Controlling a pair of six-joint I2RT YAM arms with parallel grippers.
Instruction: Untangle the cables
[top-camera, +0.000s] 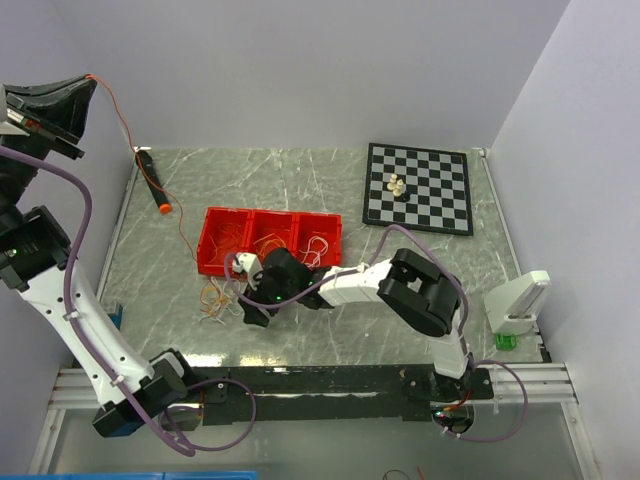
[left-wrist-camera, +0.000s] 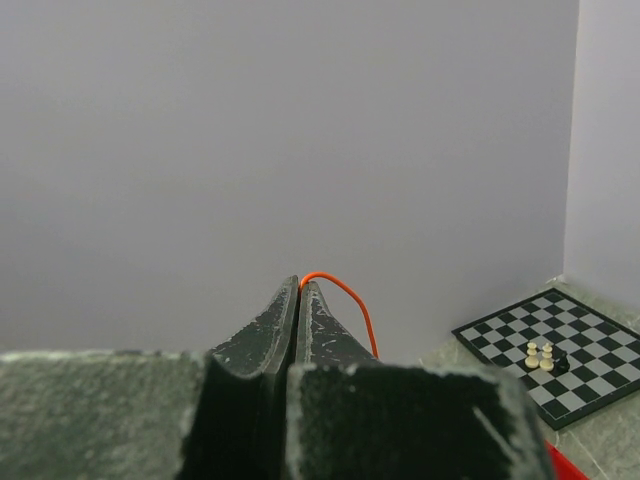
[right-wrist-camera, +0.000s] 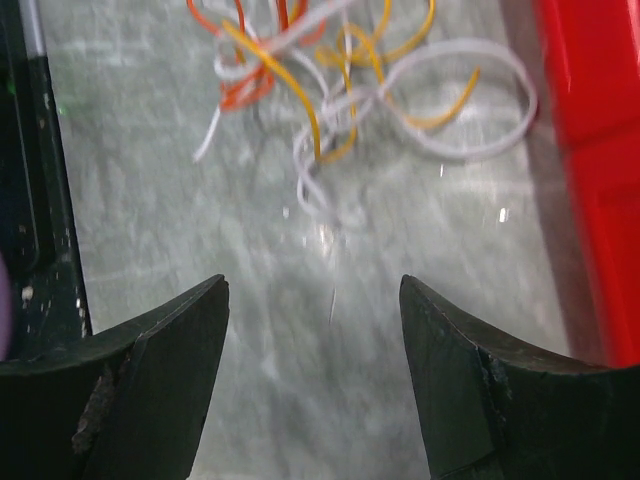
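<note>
My left gripper (top-camera: 88, 80) is raised high at the far left, shut on a thin orange cable (top-camera: 121, 116) that hangs down to the table. The left wrist view shows its tips (left-wrist-camera: 301, 282) pinching that cable (left-wrist-camera: 356, 306). A small clump of orange, yellow and white cables (top-camera: 214, 297) lies on the table in front of the red bin (top-camera: 213, 262). My right gripper (top-camera: 243, 292) is open and empty just right of the clump. In the right wrist view the clump (right-wrist-camera: 340, 85) lies ahead of the open gripper (right-wrist-camera: 315, 285).
The red bin has three compartments with loose cables in them; its wall (right-wrist-camera: 592, 150) is close beside my right gripper. A black marker with an orange tip (top-camera: 153, 181) lies far left. A chessboard (top-camera: 440, 200) with pieces sits far right. A white stand (top-camera: 518, 300) is at the right edge.
</note>
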